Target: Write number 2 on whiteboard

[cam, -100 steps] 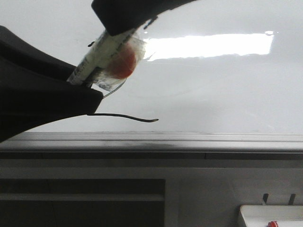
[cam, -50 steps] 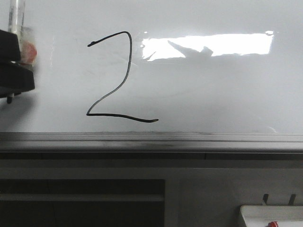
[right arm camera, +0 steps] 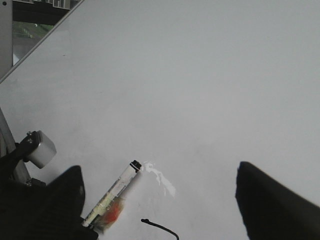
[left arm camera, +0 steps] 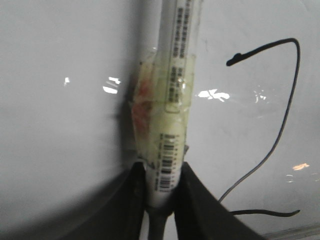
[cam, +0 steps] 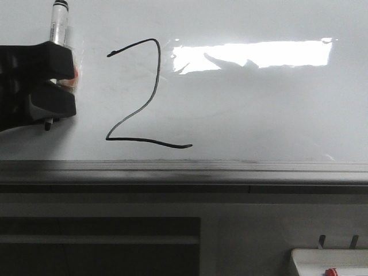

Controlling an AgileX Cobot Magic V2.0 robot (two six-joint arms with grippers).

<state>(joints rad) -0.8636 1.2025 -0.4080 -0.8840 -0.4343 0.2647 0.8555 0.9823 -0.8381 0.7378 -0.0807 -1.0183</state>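
The whiteboard (cam: 264, 109) fills the front view, with a bright glare and a grey lower rail. The number 2 (cam: 144, 95) is drawn on it in thin black line; part of it shows in the left wrist view (left arm camera: 280, 125), and its start shows in the right wrist view (right arm camera: 160, 227). My left gripper (cam: 54, 86) is at the far left of the board, left of the digit, shut on a white marker (left arm camera: 170, 115) wrapped in tape with a red patch. The marker also shows in the front view (cam: 59, 23) and the right wrist view (right arm camera: 114, 195). My right gripper (right arm camera: 160, 200) is open and empty, its fingers wide apart.
A small white tray (cam: 328, 261) with a red bit sits at the lower right, below the board's rail (cam: 184, 172). In the right wrist view the board's left edge (right arm camera: 45, 42) runs diagonally, with dark background beyond it.
A second ago the left arm and marker covered the digit. The left gripper has since swung away to the board's left edge, baring the whole 2, then crept slightly right again.
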